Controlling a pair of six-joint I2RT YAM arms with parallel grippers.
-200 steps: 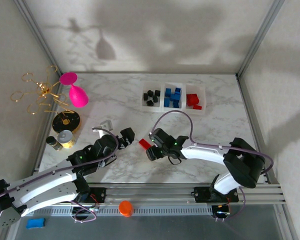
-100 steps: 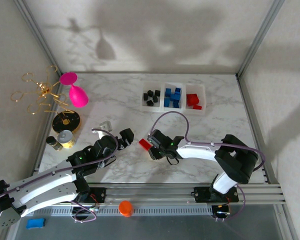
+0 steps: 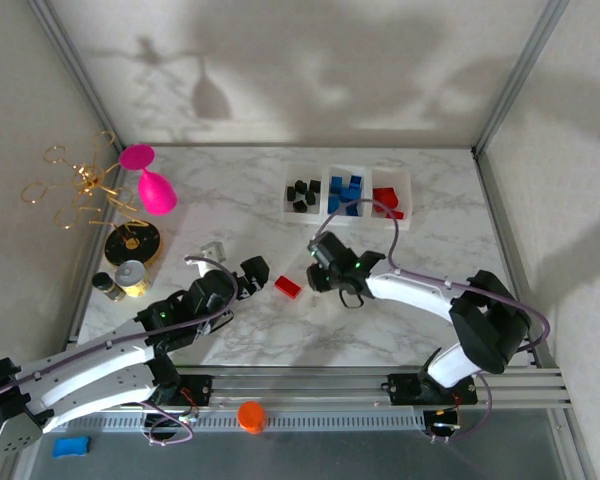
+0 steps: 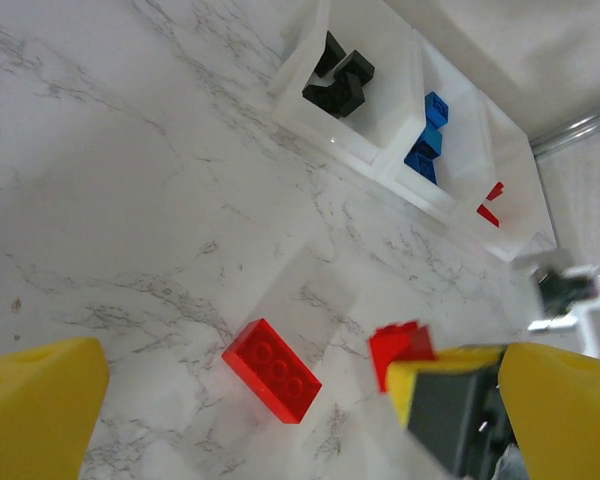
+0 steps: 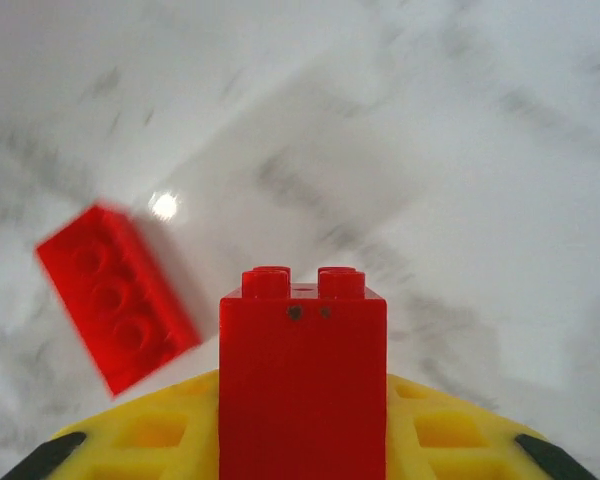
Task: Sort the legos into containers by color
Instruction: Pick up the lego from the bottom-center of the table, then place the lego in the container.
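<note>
Grip seems firm: right claw (image 3: 320, 264) is closed on a red brick (image 5: 302, 380), near the tray's (image 3: 347, 168) front side. I would lift it well above the tray wall and open only over the tray's right compartment, where red bricks (image 3: 384, 199) lie.

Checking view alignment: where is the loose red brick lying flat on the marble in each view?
Top external: loose red brick just below centre, between left hand and right hand.
Left wrist: lower centre.
Right wrist: left of centre, blurred.
Shared landmark: the right hand beside it, gripping a second red brick.
</note>
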